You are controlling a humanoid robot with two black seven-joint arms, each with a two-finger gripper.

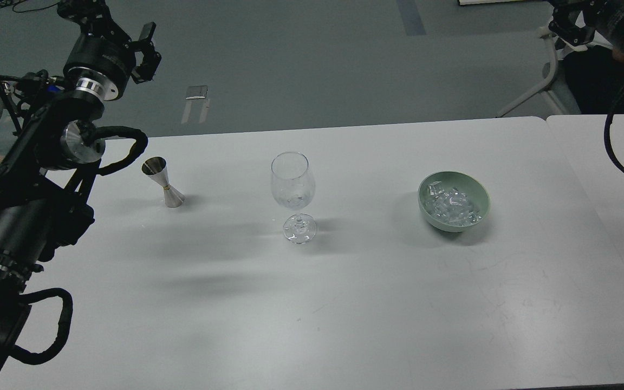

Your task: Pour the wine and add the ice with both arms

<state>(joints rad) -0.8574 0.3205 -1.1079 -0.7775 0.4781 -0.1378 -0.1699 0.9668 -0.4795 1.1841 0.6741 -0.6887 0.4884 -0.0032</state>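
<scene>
A clear stemmed wine glass (292,184) stands upright at the table's middle. Faint glints show low in its bowl; I cannot tell whether that is wine. A steel jigger (163,182) stands to its left. A green bowl (480,197) on the right holds several chunks of ice (450,206). My left gripper (110,21) is raised high at the back left, above and behind the jigger, open and empty. My right gripper (564,24) is at the top right edge, far from the bowl and partly cut off.
The white table (344,303) has a seam to a second table (604,162) on the right. A chair frame (534,92) stands behind the right end. A small flat object (197,92) lies on the floor behind the table.
</scene>
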